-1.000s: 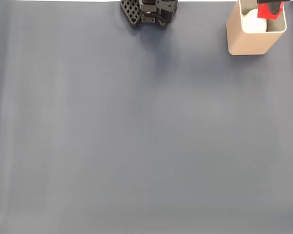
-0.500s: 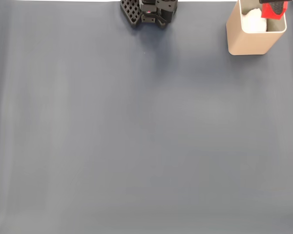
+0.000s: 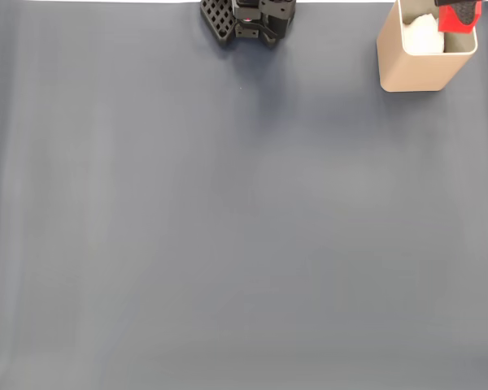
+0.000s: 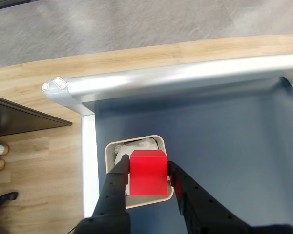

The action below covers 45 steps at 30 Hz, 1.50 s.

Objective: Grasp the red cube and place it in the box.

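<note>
I see wide bare grey mat [image 3: 228,227] open across the fixed view, arm base [image 3: 248,19] at the top edge, tan box [image 3: 415,69] in the top right corner, its mouth partly taken by white stuffing [image 4: 132,148], red cube [image 4: 148,173] in my gripper [image 4: 146,178] right above that opening

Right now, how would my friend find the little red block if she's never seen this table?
Look at the blue-grey table and find the tall tan box at its far right corner. Just above its opening, the red cube sits pinched between black jaws, the brightest thing there.
</note>
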Each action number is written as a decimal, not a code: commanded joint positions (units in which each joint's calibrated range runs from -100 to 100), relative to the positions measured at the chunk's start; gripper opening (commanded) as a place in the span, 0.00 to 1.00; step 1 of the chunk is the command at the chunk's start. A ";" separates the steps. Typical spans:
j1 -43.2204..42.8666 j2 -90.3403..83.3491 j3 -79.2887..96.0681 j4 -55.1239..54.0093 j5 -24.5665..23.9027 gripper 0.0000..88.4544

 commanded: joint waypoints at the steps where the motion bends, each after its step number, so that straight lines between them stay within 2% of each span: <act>1: -0.17 -1.10 -1.17 -1.58 -0.24 0.29; 7: 0.04 -0.58 -1.44 -1.91 -1.07 0.41; 17: -0.24 -0.41 -1.44 -1.66 -0.93 0.44; 37: 0.04 -1.19 -0.89 -1.58 -0.73 0.43; 45: 0.96 -1.19 -0.80 -1.58 -0.73 0.31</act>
